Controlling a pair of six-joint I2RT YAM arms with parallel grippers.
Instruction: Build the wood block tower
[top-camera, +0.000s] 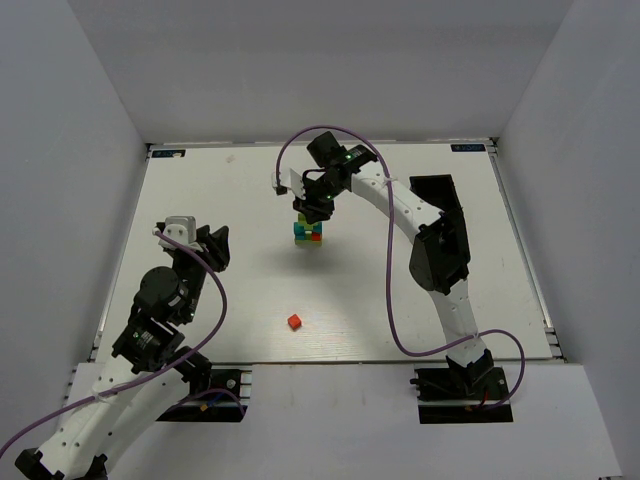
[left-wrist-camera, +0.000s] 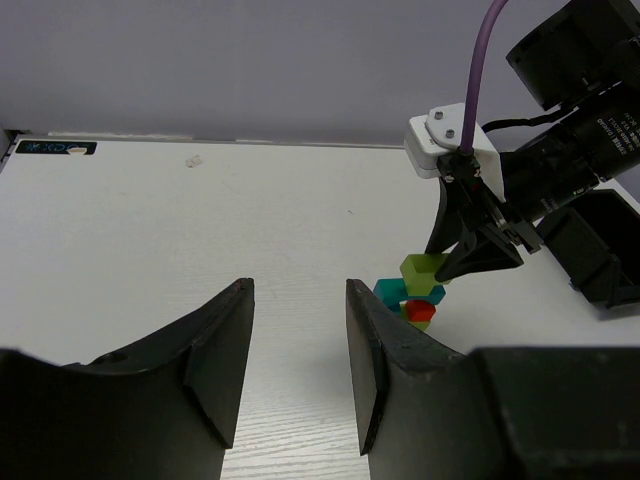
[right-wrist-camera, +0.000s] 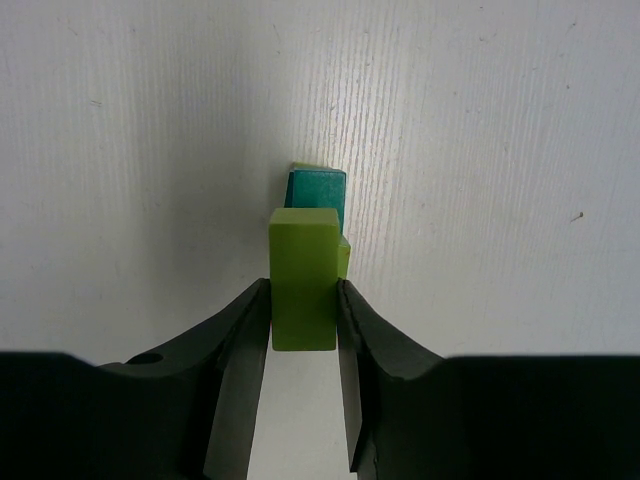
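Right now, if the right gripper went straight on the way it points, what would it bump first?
The right gripper points down, holding a lime-green block. Straight below is the teal block on the tower, so the held block would probably meet that first. Whether they already touch is unclear.

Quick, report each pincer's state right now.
Left pincer: open, holding nothing.
Right pincer: closed on the lime-green block.

White tbl (top-camera: 200, 190), pale grey walls (top-camera: 60, 150), lime-green block (right-wrist-camera: 303, 278), teal block (right-wrist-camera: 317, 187), red cube (top-camera: 294, 321), purple cable (top-camera: 387, 280)
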